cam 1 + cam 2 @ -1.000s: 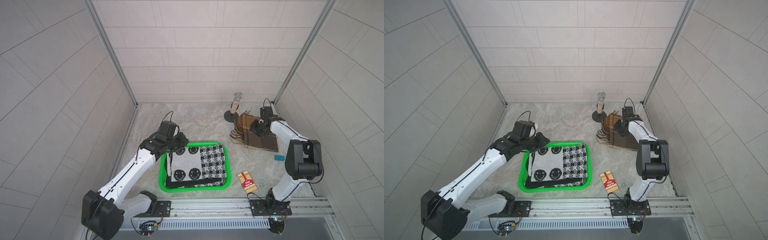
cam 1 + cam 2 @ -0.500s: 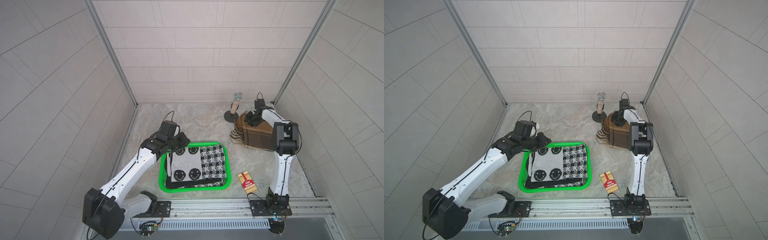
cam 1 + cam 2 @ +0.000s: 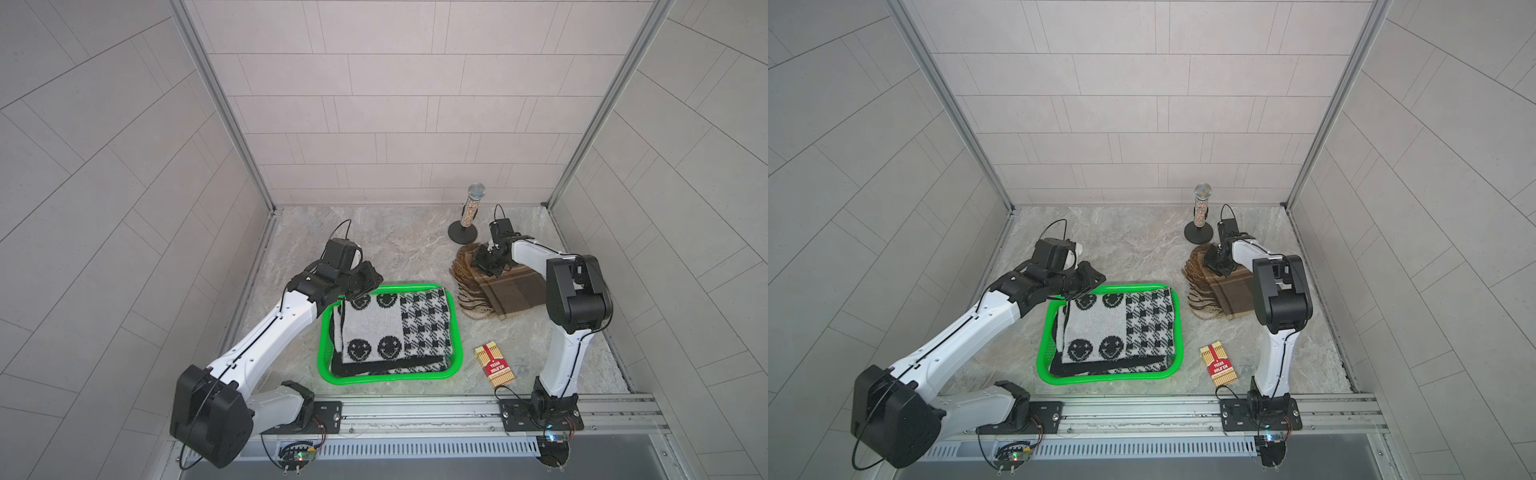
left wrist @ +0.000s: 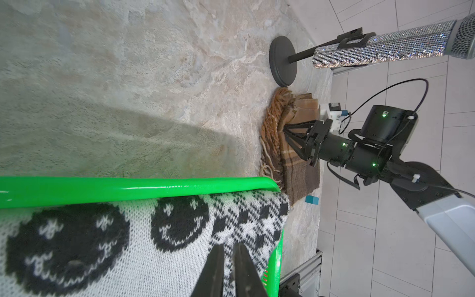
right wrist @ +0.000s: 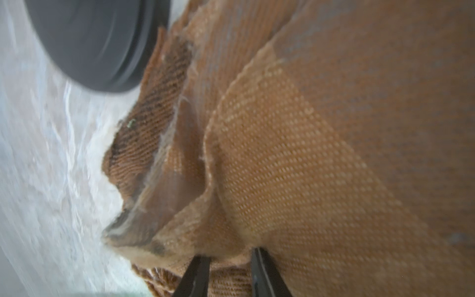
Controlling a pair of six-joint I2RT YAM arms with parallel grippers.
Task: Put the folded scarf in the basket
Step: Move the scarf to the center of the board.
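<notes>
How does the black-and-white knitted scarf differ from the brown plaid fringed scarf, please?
The black-and-white knitted scarf lies inside the bright green plastic basket; the brown plaid fringed scarf lies on the marble tabletop. The knitted one shows smiley faces and houndstooth; the brown one, plaid bands and long fringe. The right gripper pinches the brown one; nothing visibly grips the knitted one. Both are folded.
</notes>
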